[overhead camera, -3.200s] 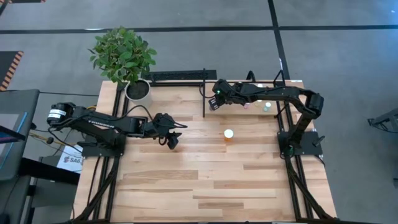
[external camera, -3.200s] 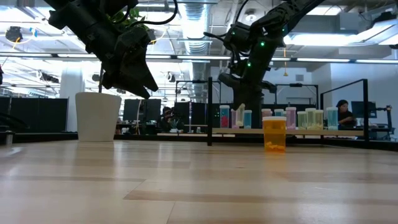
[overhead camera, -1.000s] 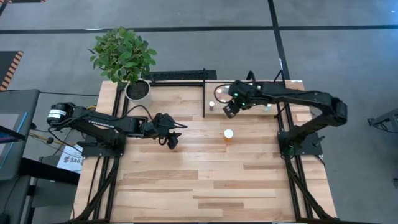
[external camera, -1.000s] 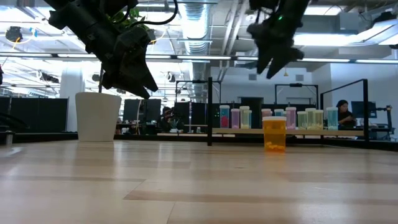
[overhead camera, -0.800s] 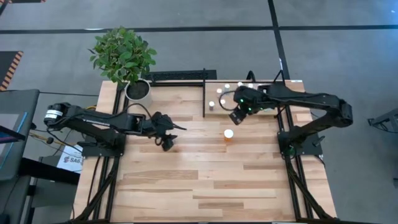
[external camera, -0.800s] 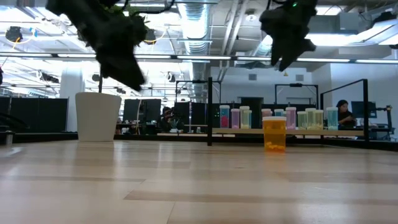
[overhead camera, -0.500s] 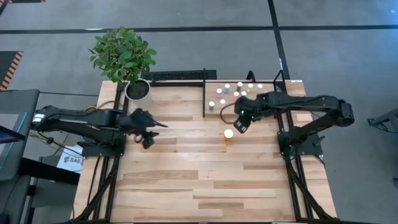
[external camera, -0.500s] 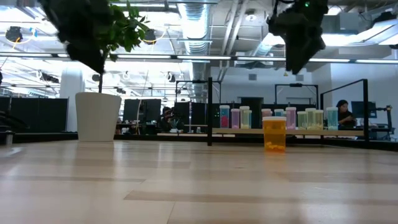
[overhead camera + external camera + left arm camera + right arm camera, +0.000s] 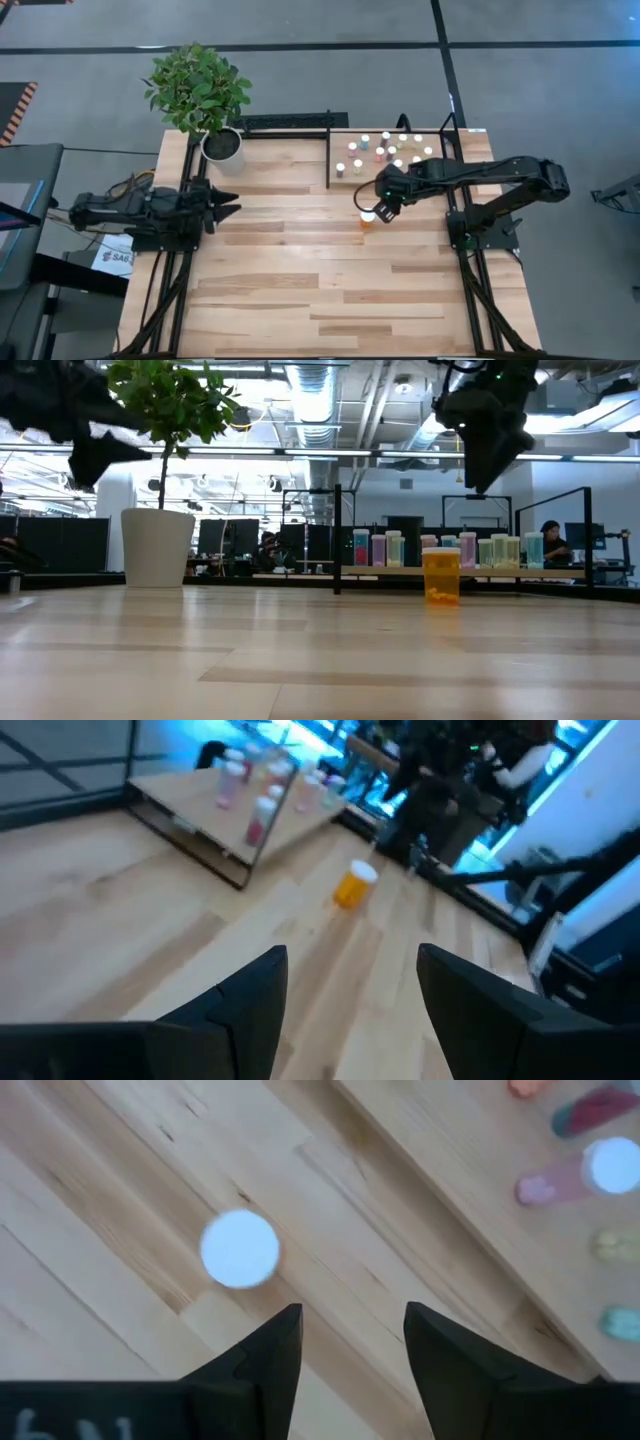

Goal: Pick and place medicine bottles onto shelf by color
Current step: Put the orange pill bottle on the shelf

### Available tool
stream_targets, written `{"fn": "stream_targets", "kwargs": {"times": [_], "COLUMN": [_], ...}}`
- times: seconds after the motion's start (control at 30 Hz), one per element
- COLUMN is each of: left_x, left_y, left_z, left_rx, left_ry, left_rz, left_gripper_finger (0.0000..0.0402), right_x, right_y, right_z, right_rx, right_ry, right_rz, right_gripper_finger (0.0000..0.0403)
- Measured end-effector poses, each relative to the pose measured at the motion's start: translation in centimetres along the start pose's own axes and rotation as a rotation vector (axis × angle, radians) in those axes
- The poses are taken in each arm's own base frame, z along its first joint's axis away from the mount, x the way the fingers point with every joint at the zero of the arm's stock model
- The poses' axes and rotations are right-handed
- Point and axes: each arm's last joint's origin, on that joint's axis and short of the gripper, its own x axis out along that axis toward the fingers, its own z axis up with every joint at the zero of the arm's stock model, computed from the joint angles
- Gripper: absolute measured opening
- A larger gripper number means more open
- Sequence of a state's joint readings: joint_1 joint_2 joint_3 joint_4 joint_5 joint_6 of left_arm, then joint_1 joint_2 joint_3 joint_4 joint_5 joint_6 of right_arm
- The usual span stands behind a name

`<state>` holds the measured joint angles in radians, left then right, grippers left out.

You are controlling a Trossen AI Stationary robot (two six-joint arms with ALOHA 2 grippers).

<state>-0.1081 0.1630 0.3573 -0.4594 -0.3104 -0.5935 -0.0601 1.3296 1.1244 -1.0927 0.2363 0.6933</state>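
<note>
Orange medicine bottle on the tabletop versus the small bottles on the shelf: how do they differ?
The large orange white-capped bottle stands alone on the plank tabletop, under the right gripper; the small pastel bottles stand grouped on the black-framed wooden shelf. The orange one is wider. All stand upright with white caps.

Only legible lettering: "SA", the rest cut off, on a white sheet [image 9: 113, 257] lying under the desk [image 9: 300, 290] frame at its left edge, high view. Bottle labels on the shelf [image 9: 470, 571] are too small to read.
</note>
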Motion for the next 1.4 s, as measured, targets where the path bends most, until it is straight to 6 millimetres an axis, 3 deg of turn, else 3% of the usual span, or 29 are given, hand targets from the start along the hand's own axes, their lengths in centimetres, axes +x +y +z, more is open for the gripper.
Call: {"fn": "stream_targets", "kwargs": {"times": [0.17, 0.4, 0.67, 1.03, 1.23, 1.4], "left_x": [0.4, 1.7, 1.7, 1.5, 1.4, 1.4], "left_y": [1.9, 2.7, 3.1, 3.4, 3.8, 3.7], "left_z": [-2.8, -4.6, -5.1, -5.0, -4.7, -4.8], "left_rx": [-0.058, -0.088, -0.181, -0.073, -0.099, -0.088], "left_ry": [-0.070, 0.022, 0.054, 0.013, -0.090, -0.074], "left_rz": [0.017, 0.103, 0.175, 0.258, 0.379, 0.365], "left_gripper_finger": [0.0210, 0.0210, 0.0210, 0.0210, 0.0210, 0.0210], "right_x": [0.0, -0.1, -0.1, -0.1, -0.1, -0.1], "right_y": [0.4, 0.6, 0.7, 0.7, 0.7, 0.7], "right_z": [0.4, 0.6, 0.7, 0.7, 0.7, 0.8], "right_rx": [0.025, 0.036, 0.039, 0.038, 0.036, 0.036], "right_ry": [-0.041, -0.066, -0.076, -0.077, -0.078, -0.082], "right_rz": [0.039, 0.061, 0.070, 0.071, 0.071, 0.075], "right_gripper_finger": [0.0192, 0.0192, 0.0186, 0.0183, 0.0181, 0.0182]}}
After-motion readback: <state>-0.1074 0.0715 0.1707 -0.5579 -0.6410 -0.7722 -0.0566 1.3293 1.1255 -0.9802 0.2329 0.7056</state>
